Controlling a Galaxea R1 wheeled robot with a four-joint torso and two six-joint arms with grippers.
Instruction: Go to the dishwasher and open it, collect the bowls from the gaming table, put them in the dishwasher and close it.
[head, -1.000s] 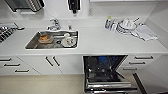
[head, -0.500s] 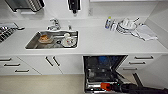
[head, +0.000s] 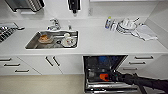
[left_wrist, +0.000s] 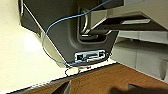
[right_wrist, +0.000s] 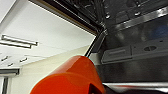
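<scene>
**Right arm in open dishwasher with orange-red bowl**

Right arm (head: 140, 80) comes in from the lower right of the head view, stretched low and nearly level across the open dishwasher (head: 103, 72), wrist end over the pulled-out rack. Orange-red bowl (head: 104, 77) sits at the tip of the right gripper (head: 110, 76); in the right wrist view the bowl (right_wrist: 72, 77) is right up against the camera, with the dishwasher's steel inner door and detergent flap behind it. Looks carried, but can't tell whether the right fingers are clamped on it or spread.

A blue item (head: 103, 59) lies deeper in the dishwasher, at the back of the cavity; too blurred to say it's a bowl.

Left wrist view: robot body, a blue cable (left_wrist: 50, 32), pale floor, brown surface. Left fingers: can't tell.

Bench (head: 100, 41) above: sink (head: 52, 40) left of centre with dishes in it, a stack of plates (head: 126, 26) and a cloth (head: 146, 32) near the back right corner, small bottles (head: 110, 23) beside the plates.

No readable labels or writing anywhere.
</scene>
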